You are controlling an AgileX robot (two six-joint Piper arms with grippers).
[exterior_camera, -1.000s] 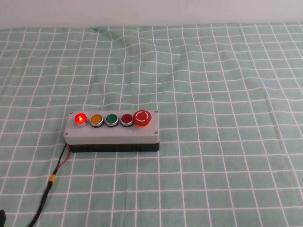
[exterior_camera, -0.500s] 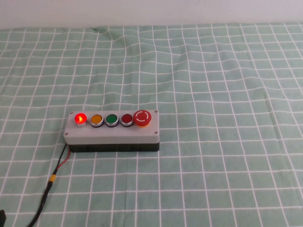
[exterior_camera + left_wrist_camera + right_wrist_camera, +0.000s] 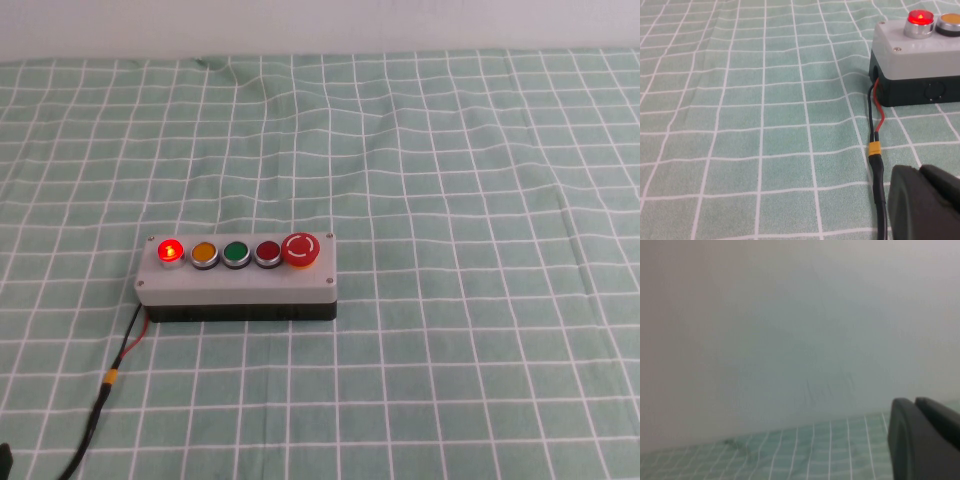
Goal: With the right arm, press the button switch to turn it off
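Still lit: button switch (image 3: pixel 170 251) glowing red at the left end of the grey box (image 3: pixel 236 286), beside the orange one. Right gripper (image 3: pixel 925 440) off aside, facing the wall; left gripper (image 3: pixel 925 205) near the cable (image 3: pixel 875 150); jaws on both shut and empty. Best pressed straight down, squarely. Green checked cloth (image 3: pixel 450 200), slightly rumpled; pale wall behind.

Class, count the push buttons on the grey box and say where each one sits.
5, in one row on the box, from the robot's left: lit red button, orange, green, dark red, big red stop button. None seems hidden. Neither gripper is near.
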